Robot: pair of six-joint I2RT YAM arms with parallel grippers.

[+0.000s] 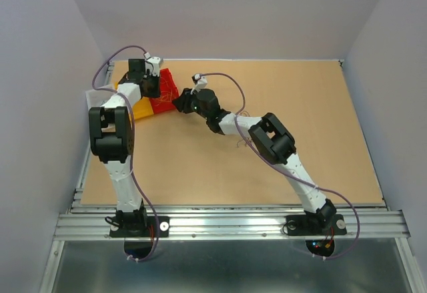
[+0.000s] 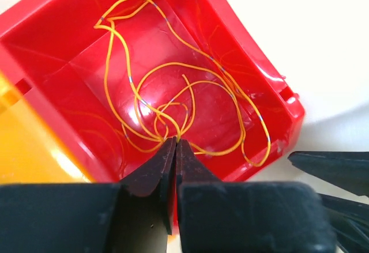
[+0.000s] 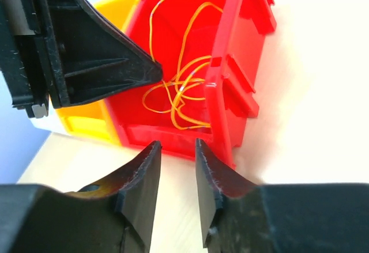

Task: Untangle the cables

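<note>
Yellow bin [image 1: 141, 109], one, sits at the left of the brown counter [image 1: 280, 146], touching the one red bin [image 2: 253, 74] on its right. A white one stands left of the yellow, so three bins in all, side by side. Some cables lie on the counter under the right arm, the others inside the red bin: one tangled bunch of hair-thin orange-yellow strands, looping over its floor and up its far wall. Strand count can't tell, too knotted. A few tiny dark marks show along the strands.

Two arms, two tools. Left tool [image 2: 176, 143] reaches down into the red bin from its near side, fingers together at the tips, clamped on the cables where several loops gather to one point. Right tool [image 3: 177, 146] is just outside the red bin, near its right-hand wall and above bare counter, fingers apart with nothing between them, pointing at the bin. In the right wrist view the left tool's dark finger sits over the bin, tip close by the tangle.
</note>
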